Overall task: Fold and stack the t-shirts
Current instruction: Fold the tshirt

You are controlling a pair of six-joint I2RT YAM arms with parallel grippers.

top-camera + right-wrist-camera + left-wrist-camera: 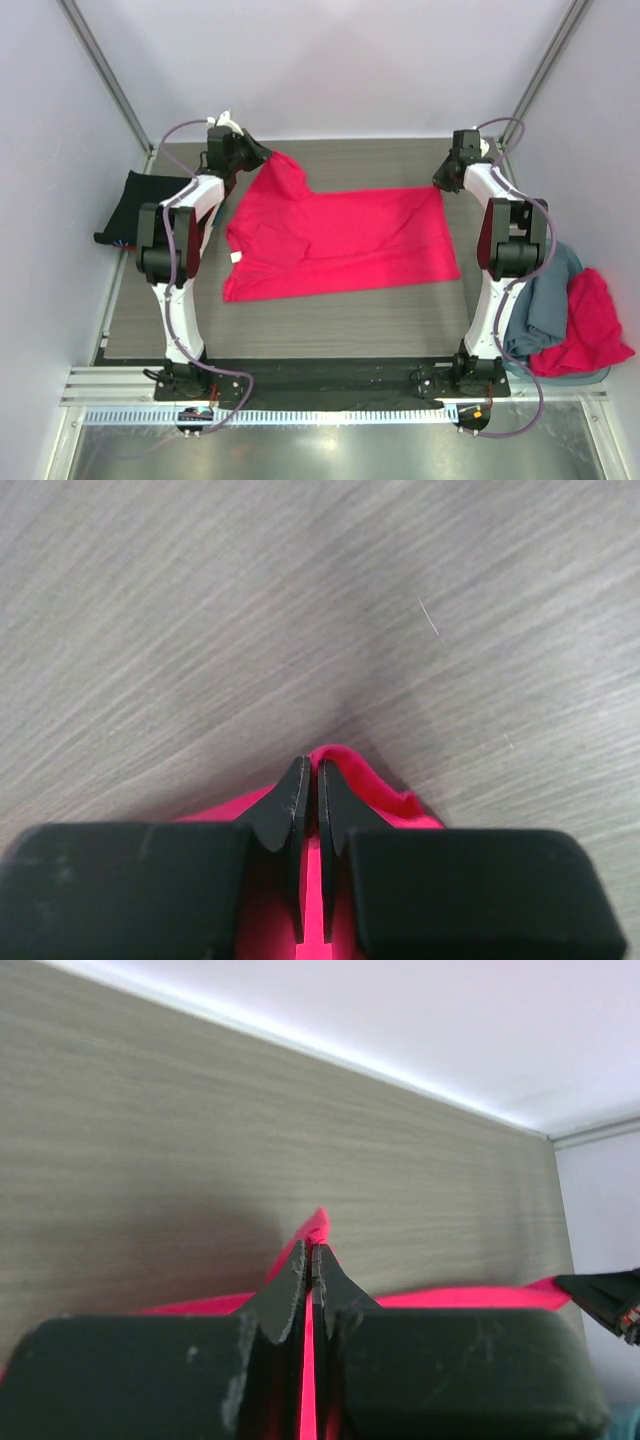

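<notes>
Along the bottom of the top view the two arm bases sit on a black plate [330, 375]. Beyond it a bare strip of the wood-grain table [330, 325] runs the whole width, up to the near hem of the pinkish-red t-shirt [340, 245]. That shirt lies spread across the middle of the frame, its white neck label [238, 258] at the left side and its near edge slanting slightly upward toward the right. At the lower right a grey-blue t-shirt [545, 295] and a red t-shirt [592, 325] lie heaped together at the table's right edge, beside the right arm. At the left edge of the frame a black t-shirt [135, 205] lies folded beside the left arm, apart from the spread shirt.

Farther up, the right gripper [441, 184] pinches the spread shirt's upper-right corner. Its wrist view shows the fingers closed to a sliver with red cloth between them, low over the wood. The left gripper [268, 157], at upper left, is likewise clamped on a corner of the shirt, and the cloth rises in a peak to it. Past both grippers lies only a narrow band of bare table, ending at the pale back wall [330, 70].
</notes>
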